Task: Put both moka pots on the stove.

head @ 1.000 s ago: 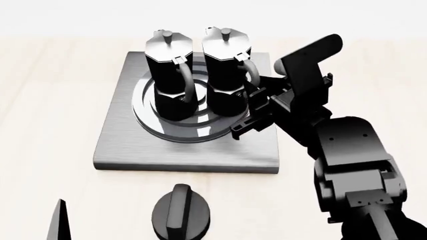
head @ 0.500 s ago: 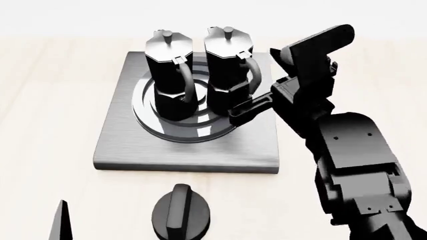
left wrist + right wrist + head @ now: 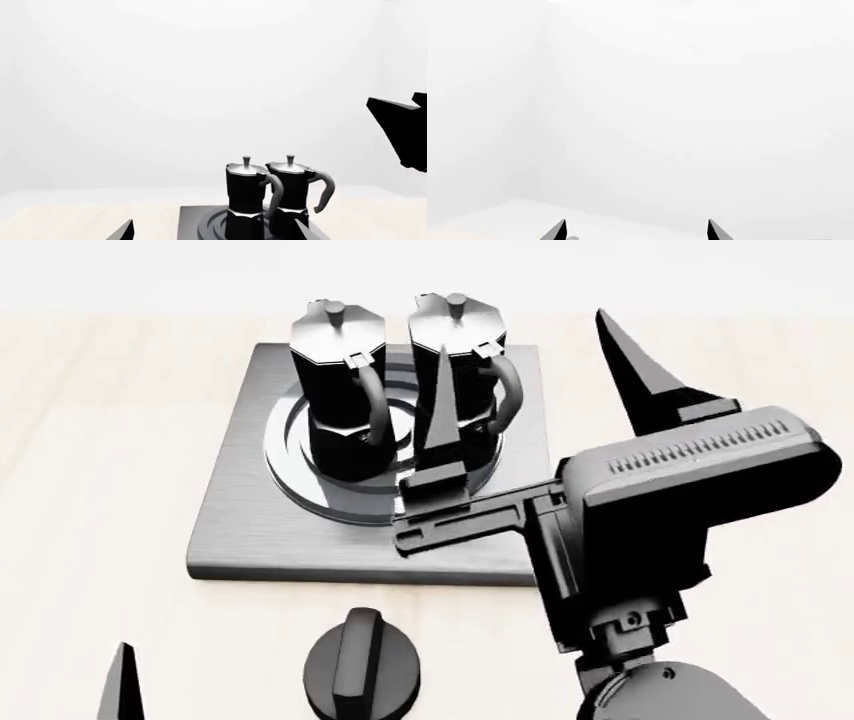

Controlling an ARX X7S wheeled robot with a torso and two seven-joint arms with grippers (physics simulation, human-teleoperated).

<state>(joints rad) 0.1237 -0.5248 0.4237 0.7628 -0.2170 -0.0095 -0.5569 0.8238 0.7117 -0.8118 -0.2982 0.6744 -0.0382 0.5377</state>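
Observation:
Two black moka pots with silvery lids stand upright side by side on the ring burner of the grey stove (image 3: pixel 234 525): the left pot (image 3: pixel 340 390) and the right pot (image 3: pixel 457 345). My right gripper (image 3: pixel 534 405) is open and empty, raised in front of the right pot with its fingers pointing up, and touches neither pot. In the right wrist view its gripper (image 3: pixel 635 233) faces only white wall. My left gripper (image 3: pixel 213 235) is open and empty, well short of the stove (image 3: pixel 200 225). Both pots (image 3: pixel 245 197) (image 3: pixel 291 192) show beyond it. One left fingertip (image 3: pixel 120 685) shows in the head view.
A squat black round knob (image 3: pixel 360 665) sits on the light wooden counter (image 3: pixel 94 440) in front of the stove. The right arm's bulky wrist (image 3: pixel 667 500) covers the stove's near right corner and shows at the edge of the left wrist view (image 3: pixel 403 130).
My right gripper has drawn back from the right pot's handle, risen toward the camera and tilted so its fingers point up. Both pots and the left arm have stayed put.

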